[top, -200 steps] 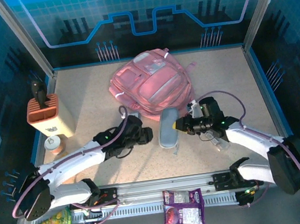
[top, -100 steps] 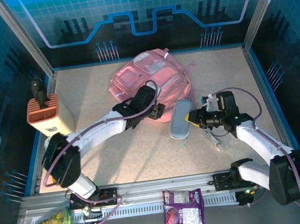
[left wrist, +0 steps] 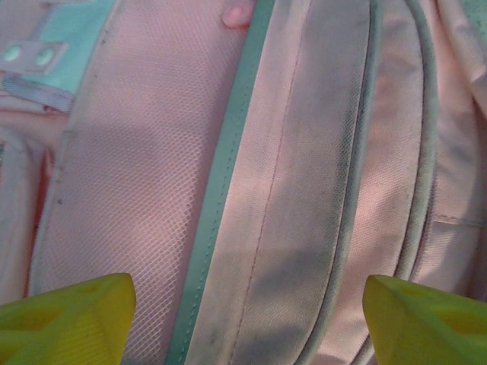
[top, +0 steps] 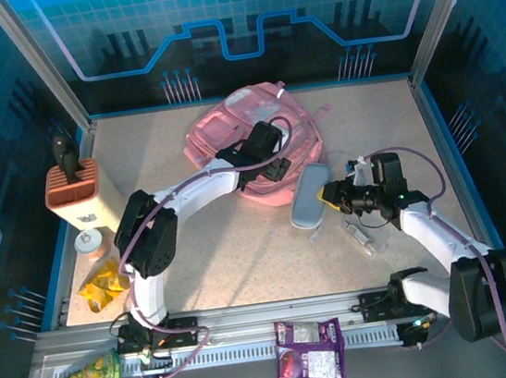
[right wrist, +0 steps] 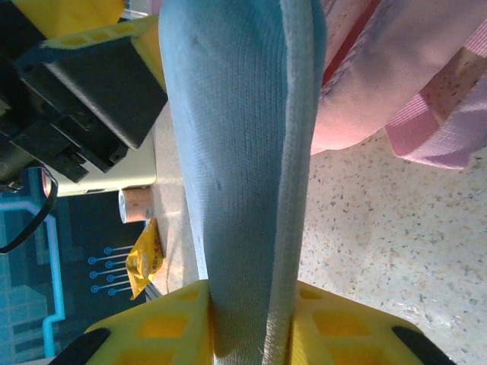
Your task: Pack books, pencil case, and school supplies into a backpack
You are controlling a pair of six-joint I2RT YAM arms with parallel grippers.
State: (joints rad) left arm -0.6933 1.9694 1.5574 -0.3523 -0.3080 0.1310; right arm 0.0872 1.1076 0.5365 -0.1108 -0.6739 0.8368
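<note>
Right fingers [right wrist: 163, 331] clamped on pencil case [right wrist: 243, 152] near the middle of one long side, rest sticking out ahead, just beside backpack [top: 218, 133] edge. Pouch soft, light, likely sags; mid-body grip safer. Left fingers [left wrist: 68, 315] spread, empty, over backpack fabric; opening possibly zipped.

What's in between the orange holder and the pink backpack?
My left arm is there. In the top view, its white link runs over the speckled table between the orange holder and the pink backpack.
</note>
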